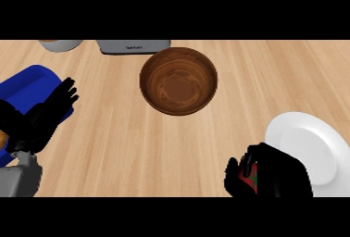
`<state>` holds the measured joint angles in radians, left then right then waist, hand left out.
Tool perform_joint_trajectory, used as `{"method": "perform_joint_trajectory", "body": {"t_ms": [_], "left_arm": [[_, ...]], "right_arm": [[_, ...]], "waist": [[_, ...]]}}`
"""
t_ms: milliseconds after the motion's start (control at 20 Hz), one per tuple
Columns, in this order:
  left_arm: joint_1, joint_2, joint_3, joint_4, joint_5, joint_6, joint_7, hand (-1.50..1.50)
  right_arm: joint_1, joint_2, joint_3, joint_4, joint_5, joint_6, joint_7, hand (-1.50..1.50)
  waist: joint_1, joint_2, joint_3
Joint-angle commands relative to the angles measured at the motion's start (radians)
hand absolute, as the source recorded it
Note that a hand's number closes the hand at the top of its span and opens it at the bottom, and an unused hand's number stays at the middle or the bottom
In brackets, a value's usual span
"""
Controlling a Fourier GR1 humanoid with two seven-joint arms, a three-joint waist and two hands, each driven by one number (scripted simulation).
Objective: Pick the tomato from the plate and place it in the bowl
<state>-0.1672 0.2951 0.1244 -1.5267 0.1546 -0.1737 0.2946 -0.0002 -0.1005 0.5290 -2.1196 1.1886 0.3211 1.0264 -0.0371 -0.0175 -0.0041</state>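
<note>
Red tomato [253, 177] in curled right hand [277, 173]

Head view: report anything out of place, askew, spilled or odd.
Nothing stands out. The wooden bowl sits upright and empty, the white plate lies flat and bare, and the right hand is curled round the tomato beside the plate. The left hand rests open at the left edge.
</note>
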Motion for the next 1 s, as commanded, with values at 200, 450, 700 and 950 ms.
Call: {"method": "perform_joint_trajectory", "body": {"t_ms": [200, 450, 700, 950], "left_arm": [[0.008, -0.022, -0.025, 0.029, -0.026, -0.007, -0.044, 0.0], [-0.047, -0.006, -0.021, 0.002, -0.011, -0.007, 0.027, 0.0], [-0.085, -0.015, -0.024, 0.032, -0.02, -0.001, 0.018, 0.0], [-0.081, -0.061, -0.07, 0.04, -0.052, 0.018, 0.005, 0.0]], "right_arm": [[-0.114, 0.098, 0.135, -0.294, 0.134, 0.425, 0.245, 1.5], [-0.255, 0.099, 0.136, -0.269, 0.026, 0.323, 0.339, 1.5], [-0.395, 0.1, 0.041, -0.177, -0.092, 0.257, 0.372, 1.5], [-0.606, 0.1, -0.017, 0.015, -0.134, 0.168, 0.4, 1.5]], "waist": [[0.026, 0.011, -0.001], [0.048, 0.016, 0.0], [0.055, 0.019, 0.0], [0.068, 0.019, -0.001]]}}
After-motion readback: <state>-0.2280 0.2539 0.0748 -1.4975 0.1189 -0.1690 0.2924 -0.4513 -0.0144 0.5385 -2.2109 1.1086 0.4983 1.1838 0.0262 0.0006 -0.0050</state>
